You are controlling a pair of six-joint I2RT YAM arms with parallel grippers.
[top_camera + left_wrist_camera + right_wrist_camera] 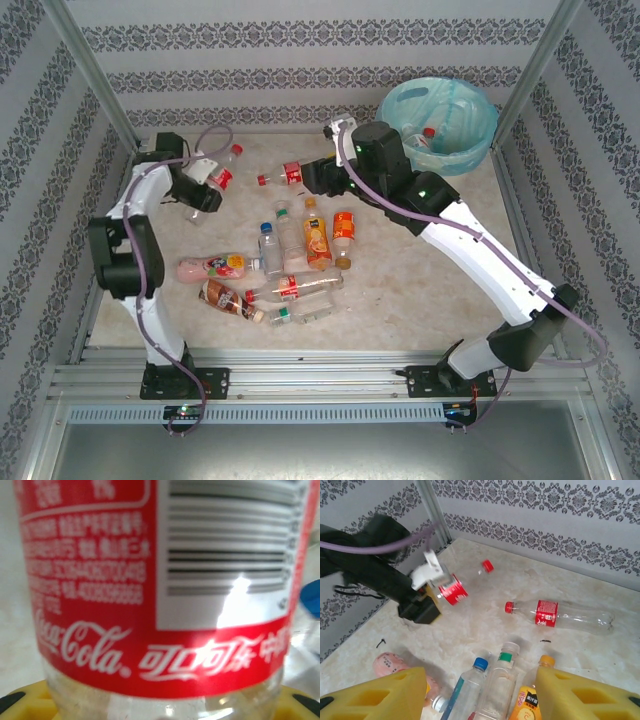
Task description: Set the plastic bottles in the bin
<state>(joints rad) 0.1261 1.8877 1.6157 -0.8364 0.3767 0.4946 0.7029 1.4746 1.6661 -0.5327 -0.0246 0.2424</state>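
Observation:
A clear bottle with a red Coca-Cola label point(150, 605) and a red cap stands tilted off the tabletop at the far left, and my left gripper point(207, 186) is shut on it. From the right wrist I see that held bottle point(453, 590) in the left arm's jaws. My right gripper point(480, 700) hangs open above the heap of plastic bottles point(290, 262), its yellow pads point(375, 695) empty. A second Coca-Cola bottle point(285, 176) lies on the table just left of the right gripper point(314, 178). The bin point(478, 140), lined with a teal bag, stands at the far right with one bottle point(428, 136) inside.
The heap holds a blue-capped bottle point(480, 664), a green-labelled one point(505, 672), an orange juice bottle point(527, 702) and a pink one point(387, 664). Patterned walls and metal posts point(85, 70) close in the table on three sides.

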